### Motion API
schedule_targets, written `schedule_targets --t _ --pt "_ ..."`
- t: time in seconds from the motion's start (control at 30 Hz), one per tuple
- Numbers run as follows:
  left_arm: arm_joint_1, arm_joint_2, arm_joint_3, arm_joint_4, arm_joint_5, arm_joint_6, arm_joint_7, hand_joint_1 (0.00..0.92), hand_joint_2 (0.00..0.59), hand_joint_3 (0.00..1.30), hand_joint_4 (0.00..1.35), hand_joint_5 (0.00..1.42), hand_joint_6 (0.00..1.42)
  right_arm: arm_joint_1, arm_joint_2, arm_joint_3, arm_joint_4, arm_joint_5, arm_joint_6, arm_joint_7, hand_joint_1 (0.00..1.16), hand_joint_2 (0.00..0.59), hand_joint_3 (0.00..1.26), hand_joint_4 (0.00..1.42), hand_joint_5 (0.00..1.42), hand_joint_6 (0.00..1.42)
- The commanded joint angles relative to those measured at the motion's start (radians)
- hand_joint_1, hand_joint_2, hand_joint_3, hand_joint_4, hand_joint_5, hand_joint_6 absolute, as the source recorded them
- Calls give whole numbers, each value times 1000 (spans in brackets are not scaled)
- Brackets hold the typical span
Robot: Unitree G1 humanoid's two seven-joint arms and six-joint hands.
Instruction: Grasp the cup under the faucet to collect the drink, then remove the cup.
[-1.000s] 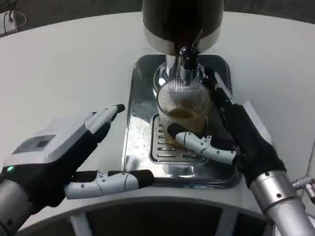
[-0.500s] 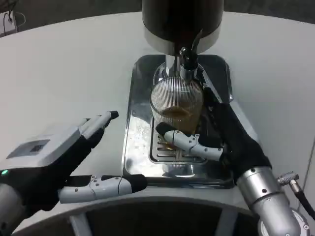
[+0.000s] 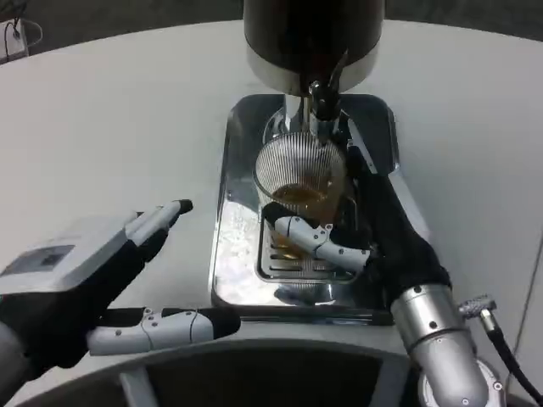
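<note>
A ribbed clear glass cup with amber drink in its bottom is held above the steel drip tray, just below and in front of the faucet of the dark dispenser. My right hand grips the cup from the right, thumb across its front and fingers behind it. At the lower left my left hand hovers over the white table with its fingers apart and nothing in it.
The drip tray's slotted grate lies under the cup. White table spreads to the left and right of the tray. The table's curved front edge runs along the bottom.
My right hand has drawn the cup a little left and toward me. The left hand has slid back toward the lower left.
</note>
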Motion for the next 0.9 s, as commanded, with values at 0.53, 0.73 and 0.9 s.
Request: schedule_targets --t 0.53,0.73,0.9 --pt "32 42 28 9 -23 -6 -31 0 4 0 0 0 91 -19 82 41 52 -85 43 -107 802 217 0 54 108 81" --pt "43 50 43 15 -28 -9 -35 0 4 0 0 0 91 -38 101 42 81 -85 53 -128 802 219 0 66 120 81" --pt "55 55 51 17 -32 -10 -39 0 4 0 0 0 91 -58 118 43 105 -84 55 -149 788 224 0 83 129 89"
